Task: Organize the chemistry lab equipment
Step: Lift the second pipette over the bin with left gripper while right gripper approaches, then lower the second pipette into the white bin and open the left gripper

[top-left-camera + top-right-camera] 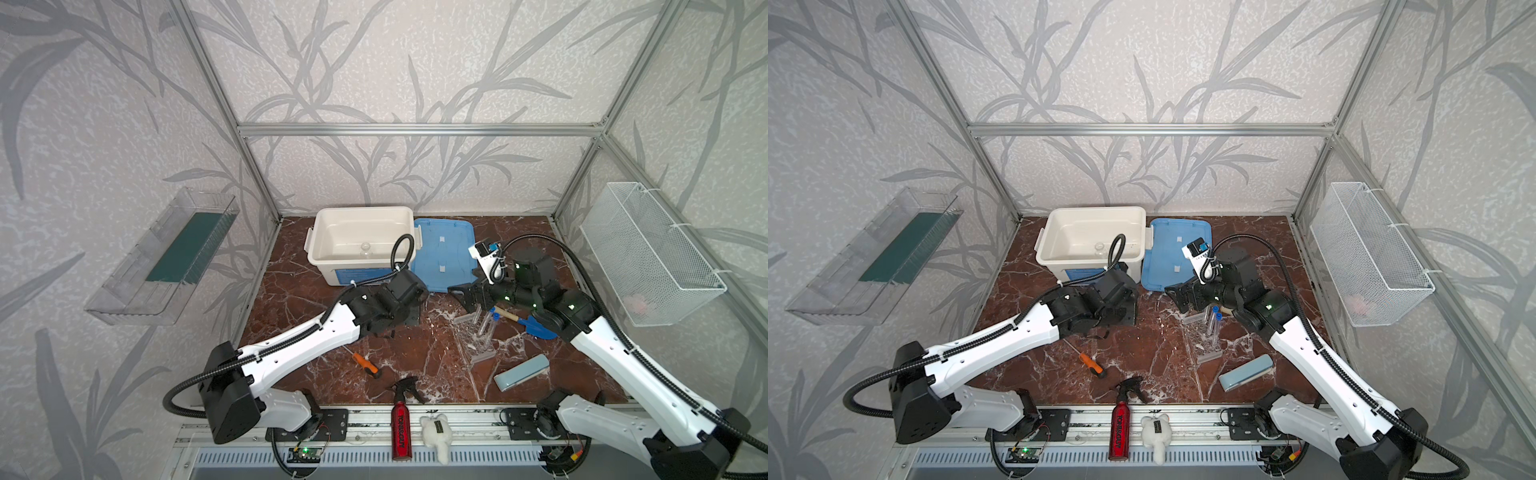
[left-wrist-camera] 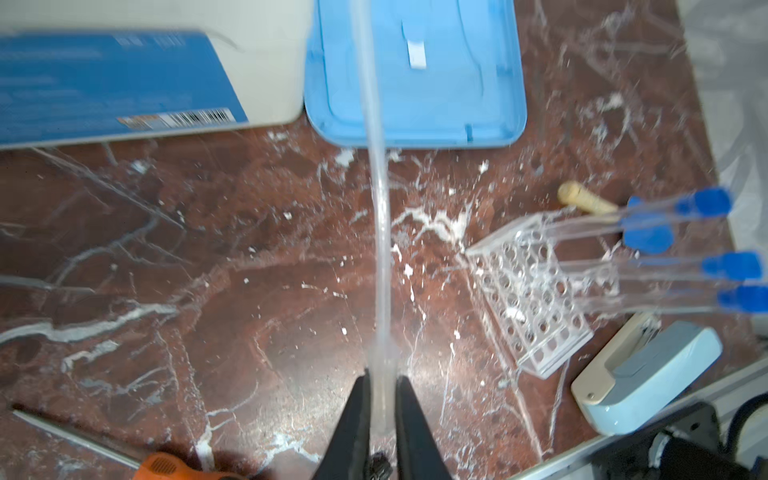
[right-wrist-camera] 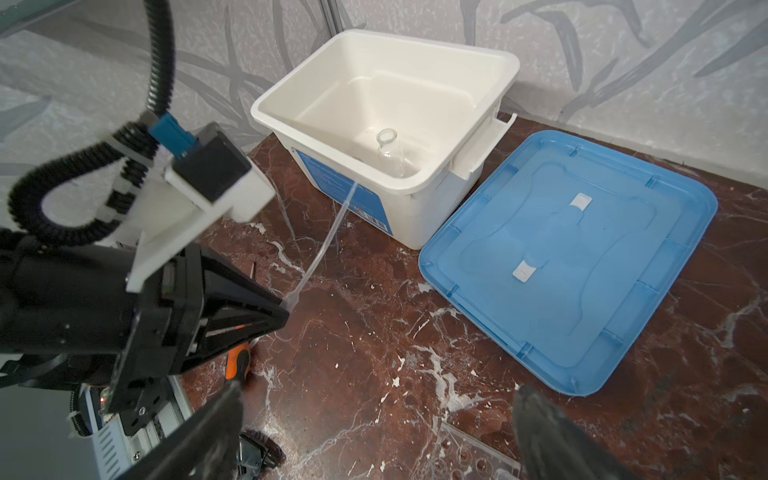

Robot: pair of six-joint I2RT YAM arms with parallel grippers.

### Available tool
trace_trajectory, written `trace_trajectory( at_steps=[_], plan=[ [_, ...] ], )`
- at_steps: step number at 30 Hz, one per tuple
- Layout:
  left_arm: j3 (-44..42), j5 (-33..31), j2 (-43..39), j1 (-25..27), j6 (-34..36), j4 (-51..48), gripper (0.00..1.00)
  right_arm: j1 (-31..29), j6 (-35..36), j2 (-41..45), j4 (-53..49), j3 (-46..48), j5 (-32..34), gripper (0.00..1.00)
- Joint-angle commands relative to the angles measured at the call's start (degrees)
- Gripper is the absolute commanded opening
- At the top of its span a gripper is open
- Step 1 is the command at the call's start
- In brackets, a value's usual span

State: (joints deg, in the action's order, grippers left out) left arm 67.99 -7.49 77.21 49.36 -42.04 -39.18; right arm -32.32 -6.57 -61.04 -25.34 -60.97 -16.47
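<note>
My left gripper (image 2: 380, 376) is shut on the end of a thin clear dropper (image 2: 376, 187), held well above the table. The dropper points toward the white bin (image 3: 424, 216), and the right wrist view shows the same grip (image 3: 284, 311). A clear tube rack (image 1: 473, 338) (image 2: 532, 291) stands right of centre with blue-capped tubes (image 1: 487, 323) (image 2: 665, 232) upright in it. My right gripper (image 1: 462, 297) (image 3: 379, 388) hangs open just behind the rack, nothing between its fingers. A small clear glass vessel (image 3: 390, 153) lies inside the bin.
The bin's blue lid (image 1: 444, 249) lies flat beside it. An orange-handled screwdriver (image 1: 366, 364), a red spray bottle (image 1: 401, 424), a pale blue stapler-like block (image 1: 521, 372) and a blue scoop (image 1: 538, 328) are around. A wire basket (image 1: 648, 253) hangs on the right wall.
</note>
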Motion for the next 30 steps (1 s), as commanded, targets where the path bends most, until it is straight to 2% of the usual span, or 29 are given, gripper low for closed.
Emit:
trace_trajectory(
  at_steps=[1, 5, 8, 17, 22, 27, 30],
  plan=[
    [4.49, 0.82, -2.27, -4.34, 5.42, -0.32, 0.15, -0.12, -3.32, -1.96, 4.38, -3.21, -0.12, 0.99],
    [11.48, 3.44, -0.23, -9.19, 11.68, -1.48, 0.15, -0.20, -6.48, -4.68, 8.30, -5.05, -0.75, 0.99],
    [15.54, 8.59, 2.61, -14.04, 15.31, -1.09, 0.15, -0.12, -7.06, -8.61, 7.72, -8.61, -1.79, 0.99],
    [28.91, 20.82, 16.72, -24.60, 19.43, -3.03, 0.15, 1.00, -8.93, -18.37, 10.21, -16.02, -3.96, 0.99],
    [42.37, 19.75, 29.50, -26.81, 21.55, -9.86, 0.15, 2.48, -9.72, -26.12, 7.52, -22.46, -5.85, 0.99],
    [54.19, 25.64, 42.11, -29.03, 21.58, -15.37, 0.15, 2.57, -7.21, -33.43, 2.08, -29.33, -8.25, 0.99],
    [59.19, 26.43, 47.43, -29.15, 21.57, -18.19, 0.15, 2.60, -7.16, -35.16, 1.83, -29.98, -7.43, 0.99]
  ],
)
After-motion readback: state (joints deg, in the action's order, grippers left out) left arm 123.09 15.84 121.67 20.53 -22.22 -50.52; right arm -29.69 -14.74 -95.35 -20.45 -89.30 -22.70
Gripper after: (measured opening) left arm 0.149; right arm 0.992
